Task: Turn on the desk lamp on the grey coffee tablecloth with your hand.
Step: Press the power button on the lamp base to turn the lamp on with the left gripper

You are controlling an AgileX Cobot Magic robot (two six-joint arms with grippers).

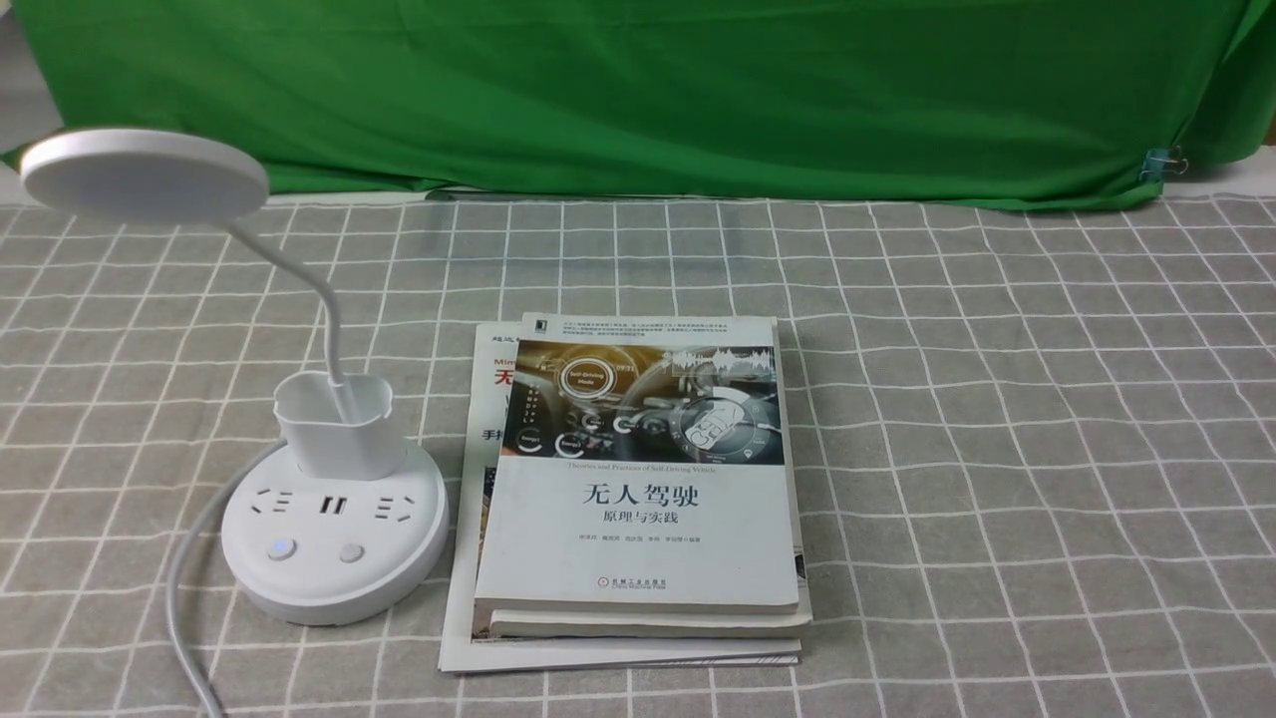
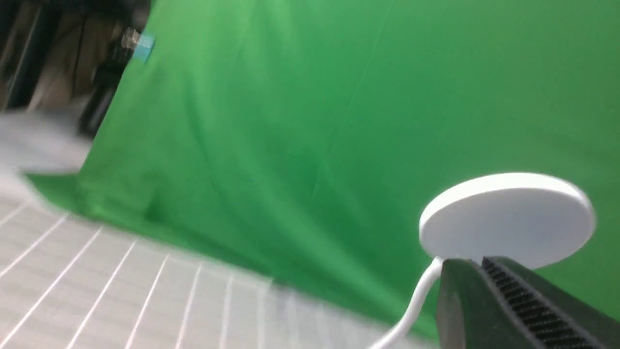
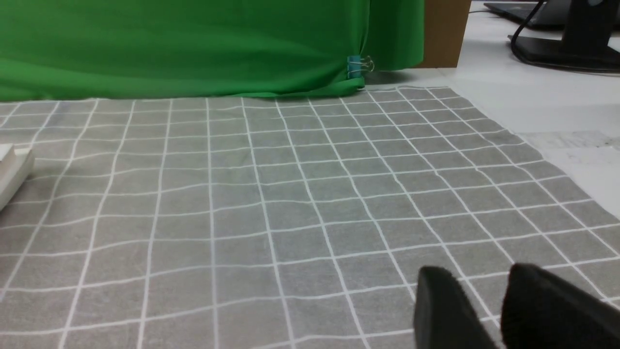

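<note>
White plastic desk lamp point(image 1: 319, 519), disc head, bendy neck, round socket base: on the grey white-gridded tablecloth point(image 1: 997, 419), just left of the stacked books point(image 1: 638, 499); buttons point(image 1: 281, 548) show in front view only. Left gripper point(image 2: 513, 305): wrist view alone, one black ribbed finger before the lamp head point(image 2: 506, 218); closed, empty. Right gripper point(image 3: 494, 315): right of the books, low over the cloth, fingertips point(image 3: 436, 300) slightly parted, empty.

The white desk lamp point(image 1: 334, 558) stands upright on the left part of the grey coffee tablecloth point(image 1: 997, 449), a grey-brown cloth gridded with thin white lines. Its round base shows sockets and two buttons. A small cup sits on the base, and the bent neck carries the flat disc head out leftward.
</note>
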